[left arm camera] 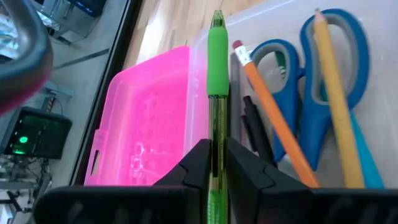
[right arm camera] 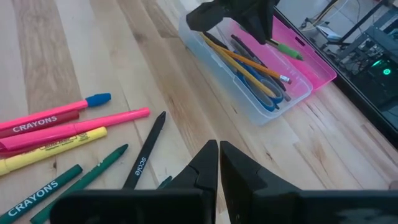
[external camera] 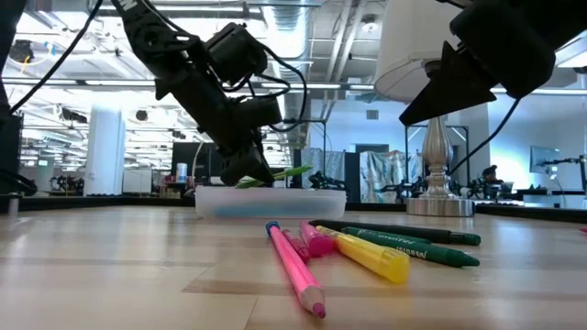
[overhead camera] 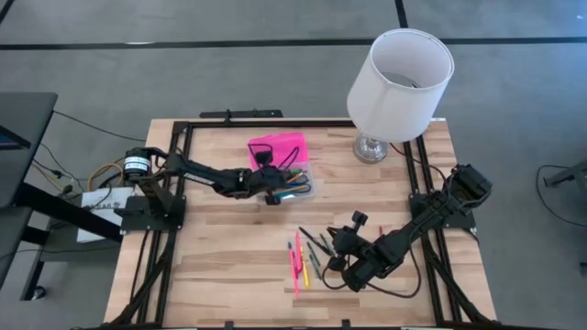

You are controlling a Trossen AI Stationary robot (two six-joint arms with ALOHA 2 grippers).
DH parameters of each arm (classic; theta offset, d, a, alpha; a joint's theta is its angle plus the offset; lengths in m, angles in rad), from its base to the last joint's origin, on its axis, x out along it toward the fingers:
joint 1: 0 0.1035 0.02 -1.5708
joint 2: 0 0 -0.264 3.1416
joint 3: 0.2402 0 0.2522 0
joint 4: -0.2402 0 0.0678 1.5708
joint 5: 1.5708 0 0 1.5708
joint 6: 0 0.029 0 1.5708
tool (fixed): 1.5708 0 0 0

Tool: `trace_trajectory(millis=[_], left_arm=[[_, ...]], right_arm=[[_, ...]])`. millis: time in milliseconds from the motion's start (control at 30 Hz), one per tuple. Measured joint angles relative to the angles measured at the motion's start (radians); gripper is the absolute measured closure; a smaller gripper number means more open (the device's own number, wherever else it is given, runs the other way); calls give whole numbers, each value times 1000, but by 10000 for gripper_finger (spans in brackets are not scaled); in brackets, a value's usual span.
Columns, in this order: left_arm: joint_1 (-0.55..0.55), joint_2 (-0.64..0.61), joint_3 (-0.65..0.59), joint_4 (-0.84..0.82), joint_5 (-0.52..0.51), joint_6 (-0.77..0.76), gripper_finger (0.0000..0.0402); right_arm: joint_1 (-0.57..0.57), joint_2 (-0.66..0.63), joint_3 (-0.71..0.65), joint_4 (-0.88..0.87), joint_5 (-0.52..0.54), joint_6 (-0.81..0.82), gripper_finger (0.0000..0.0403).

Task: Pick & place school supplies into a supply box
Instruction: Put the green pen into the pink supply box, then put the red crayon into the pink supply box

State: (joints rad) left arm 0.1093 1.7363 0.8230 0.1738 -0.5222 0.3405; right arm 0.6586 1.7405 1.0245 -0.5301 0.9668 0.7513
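Note:
The supply box's clear base (overhead camera: 295,186) stands on the table with blue-handled scissors (left arm camera: 323,74), pencils and pens inside. Its hot-pink lid (overhead camera: 275,147) lies open on the far side. My left gripper (left arm camera: 216,146) hovers over the base (external camera: 271,200), shut on a green pen (left arm camera: 217,56). Loose school supplies (overhead camera: 304,257) lie on the wood near the front: pink, yellow and green crayons and markers (right arm camera: 56,134) and a black pen (right arm camera: 146,152). My right gripper (right arm camera: 219,152) is shut with nothing in it, well above the table beside them. My left gripper pinches the green pen's translucent barrel (left arm camera: 216,127), just behind its solid green grip sleeve, between the two fingers. The pen runs along the fingers and juts forward past their tips. It is lifted clear above the box base (external camera: 292,172), slanting slightly.
A lamp with a white shade (overhead camera: 401,82) and a metal foot (overhead camera: 371,147) stands at the table's far right. Black frame rails (overhead camera: 426,183) run along the table's sides. Bare wood (overhead camera: 220,266) lies at the near left.

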Motion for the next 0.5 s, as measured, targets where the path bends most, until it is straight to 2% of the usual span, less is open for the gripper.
trace_trajectory(millis=[500], left_arm=[[-1,0,0,-6,-9,-11,310]], right_arm=[[0,0,0,7,0,0,392]])
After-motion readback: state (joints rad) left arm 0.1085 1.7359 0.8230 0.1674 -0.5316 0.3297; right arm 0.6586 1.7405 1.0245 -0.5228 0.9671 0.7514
